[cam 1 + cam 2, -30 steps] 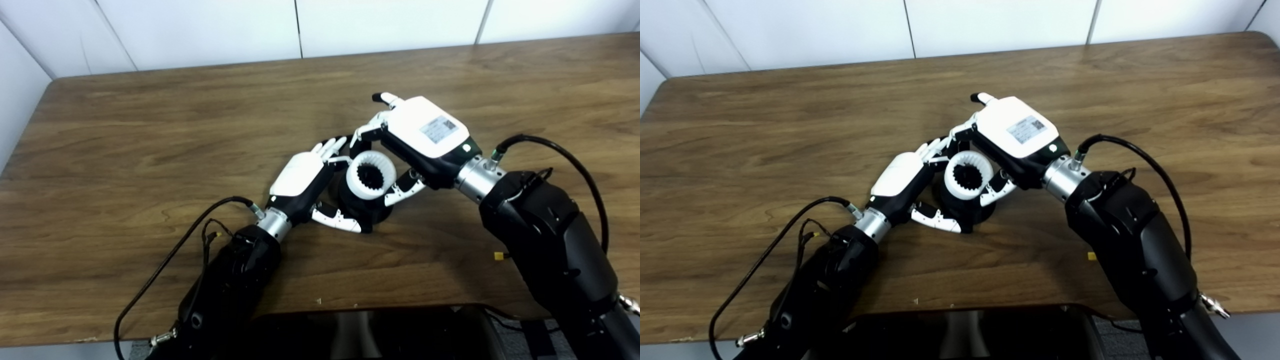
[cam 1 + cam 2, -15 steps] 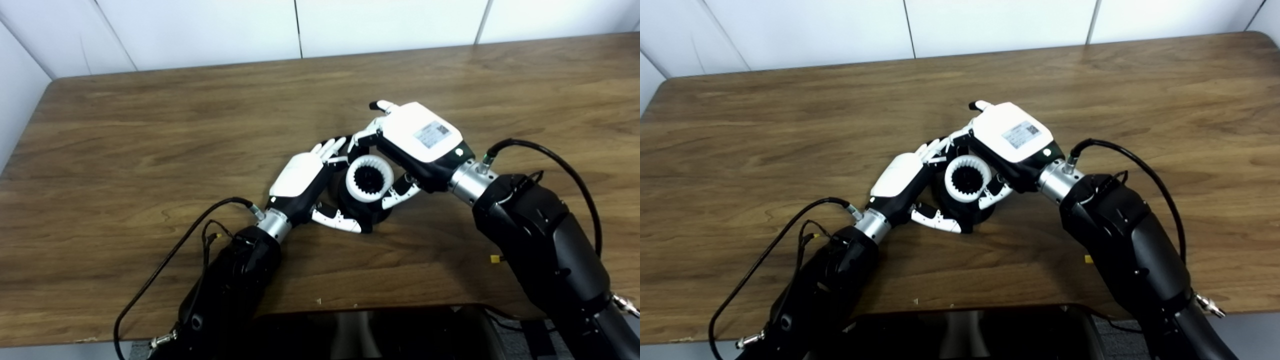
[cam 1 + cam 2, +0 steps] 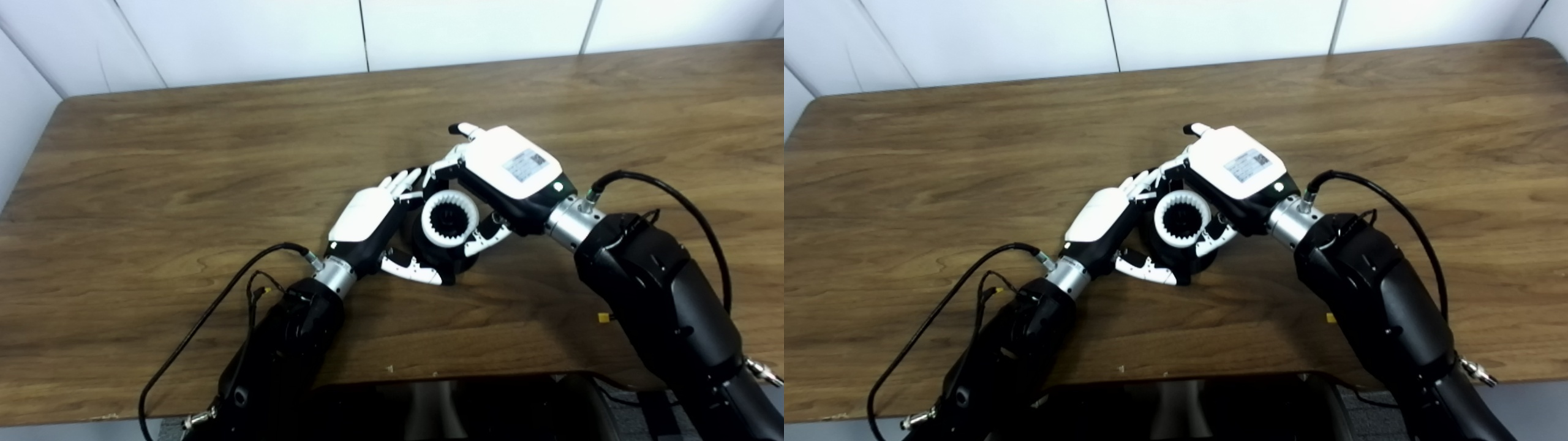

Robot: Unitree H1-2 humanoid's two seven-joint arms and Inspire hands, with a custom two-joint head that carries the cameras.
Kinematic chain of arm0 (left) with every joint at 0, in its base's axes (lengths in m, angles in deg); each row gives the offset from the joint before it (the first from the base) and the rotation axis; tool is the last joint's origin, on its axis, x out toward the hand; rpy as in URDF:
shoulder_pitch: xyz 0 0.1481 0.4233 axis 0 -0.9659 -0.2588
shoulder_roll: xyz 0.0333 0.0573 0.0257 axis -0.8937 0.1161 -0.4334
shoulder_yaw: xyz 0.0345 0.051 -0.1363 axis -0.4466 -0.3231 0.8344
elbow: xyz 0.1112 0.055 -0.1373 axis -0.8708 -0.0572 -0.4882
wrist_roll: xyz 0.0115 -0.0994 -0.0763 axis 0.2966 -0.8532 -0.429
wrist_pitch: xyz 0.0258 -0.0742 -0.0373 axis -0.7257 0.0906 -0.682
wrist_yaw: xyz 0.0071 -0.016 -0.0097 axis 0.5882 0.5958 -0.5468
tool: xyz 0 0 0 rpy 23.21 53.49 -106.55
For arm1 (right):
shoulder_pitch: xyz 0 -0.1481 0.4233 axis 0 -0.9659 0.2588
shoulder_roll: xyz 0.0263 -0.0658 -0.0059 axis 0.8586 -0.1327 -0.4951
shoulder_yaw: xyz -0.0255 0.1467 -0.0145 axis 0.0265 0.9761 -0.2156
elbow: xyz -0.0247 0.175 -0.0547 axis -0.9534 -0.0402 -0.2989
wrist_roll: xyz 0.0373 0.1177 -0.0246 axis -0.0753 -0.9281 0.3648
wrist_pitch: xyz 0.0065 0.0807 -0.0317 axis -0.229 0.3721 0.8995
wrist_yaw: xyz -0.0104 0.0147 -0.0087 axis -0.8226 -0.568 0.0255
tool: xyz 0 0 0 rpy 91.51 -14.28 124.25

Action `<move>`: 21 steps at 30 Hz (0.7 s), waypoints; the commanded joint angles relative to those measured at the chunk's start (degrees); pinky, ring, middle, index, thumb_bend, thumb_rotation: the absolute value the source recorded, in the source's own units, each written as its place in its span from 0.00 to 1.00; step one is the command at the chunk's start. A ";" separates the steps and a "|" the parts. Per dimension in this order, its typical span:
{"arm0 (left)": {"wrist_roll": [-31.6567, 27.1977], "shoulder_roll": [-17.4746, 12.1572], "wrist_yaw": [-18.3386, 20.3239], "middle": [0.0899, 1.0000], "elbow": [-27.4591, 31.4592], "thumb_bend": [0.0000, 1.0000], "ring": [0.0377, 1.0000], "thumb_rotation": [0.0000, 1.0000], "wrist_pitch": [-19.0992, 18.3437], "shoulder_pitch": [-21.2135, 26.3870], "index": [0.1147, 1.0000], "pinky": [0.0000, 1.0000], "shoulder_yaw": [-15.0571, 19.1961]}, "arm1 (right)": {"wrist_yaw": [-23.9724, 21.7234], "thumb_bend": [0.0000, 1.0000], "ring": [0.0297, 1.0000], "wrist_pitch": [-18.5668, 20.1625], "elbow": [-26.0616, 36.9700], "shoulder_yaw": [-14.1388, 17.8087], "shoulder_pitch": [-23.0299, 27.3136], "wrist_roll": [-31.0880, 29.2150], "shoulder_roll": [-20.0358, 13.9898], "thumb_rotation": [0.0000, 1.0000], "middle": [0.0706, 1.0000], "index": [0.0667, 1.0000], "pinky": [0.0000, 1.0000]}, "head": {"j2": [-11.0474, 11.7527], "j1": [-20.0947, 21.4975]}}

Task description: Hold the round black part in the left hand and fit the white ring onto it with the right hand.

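The round black part [image 3: 442, 260], a squat dark plastic-looking cylinder with a toothed hub in its middle, stands on the brown wood-grain bench [image 3: 184, 171] near the centre, within the open left hand [image 3: 373, 223]. That hand's fingers [image 3: 404, 181] lie straight out at the far side of the part while its thumb rests at the near side, so the part sits between them, not pinned.

The white ring [image 3: 450, 210], toothed on its inner face, sits on top of the black part, with the dark hub showing through its opening. The right hand [image 3: 499, 177] is closed on it, fingers on the far rim and thumb on the near rim. The ring looks tilted slightly toward the camera, and I judge it not yet fully seated, though I cannot be certain.

Both pieces look rigid and light, like moulded or printed plastic. They should not flex under a grip, but the smooth outer wall of the ring could slip. The outer rim is the sensible place to hold it, leaving the teeth free to mesh. Forcing it down crooked could jam the teeth.

Much is hidden: the right palm covers the far side of the ring, the seam between ring and part is lost in shadow, and the black base blends into the dark fingers. How deep the teeth engage cannot be made out.
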State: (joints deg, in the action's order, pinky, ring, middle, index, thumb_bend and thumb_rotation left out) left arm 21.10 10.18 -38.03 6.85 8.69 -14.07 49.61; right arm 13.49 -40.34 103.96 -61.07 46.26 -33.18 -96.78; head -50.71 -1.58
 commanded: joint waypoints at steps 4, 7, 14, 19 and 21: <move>3.28 0.11 3.03 1.00 -1.28 1.00 1.00 0.34 -0.99 -1.03 0.60 1.00 -2.55 | -1.04 0.51 0.74 -0.67 0.58 -0.58 1.93 -0.15 0.07 0.17 0.69 0.46 0.93 | -0.07 -0.07; 3.01 0.16 2.80 1.00 -1.58 1.00 1.00 0.34 -0.63 -1.03 0.59 1.00 -2.48 | -2.54 0.65 0.80 -0.33 1.44 -0.71 2.13 0.68 -0.48 0.33 0.80 0.62 0.90 | -0.07 -0.07; 2.85 0.10 2.95 1.00 -1.39 1.00 1.00 0.33 -0.76 -0.92 0.58 1.00 -2.31 | -5.49 0.83 0.90 0.16 2.78 -0.36 2.52 1.11 -0.84 0.48 0.93 0.83 0.88 | -0.29 0.14; 2.89 0.05 2.81 1.00 -1.50 1.00 1.00 0.34 -0.49 -0.80 0.58 1.00 -2.32 | -6.25 0.85 0.90 0.15 3.00 -0.13 2.56 0.84 -0.97 0.46 0.94 0.83 0.88 | -0.47 0.17; 2.77 0.02 3.09 1.00 -1.41 1.00 1.00 0.34 -0.66 -0.78 0.58 1.00 -2.30 | -6.70 0.85 0.90 0.18 3.14 -0.10 2.55 0.87 -1.07 0.46 0.94 0.84 0.89 | -0.47 0.15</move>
State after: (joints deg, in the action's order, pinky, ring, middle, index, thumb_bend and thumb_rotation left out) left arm 21.10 10.27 -38.03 6.90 8.68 -14.04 49.55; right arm 6.55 -39.93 104.53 -62.05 46.63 -32.01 -97.70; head -51.15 -1.41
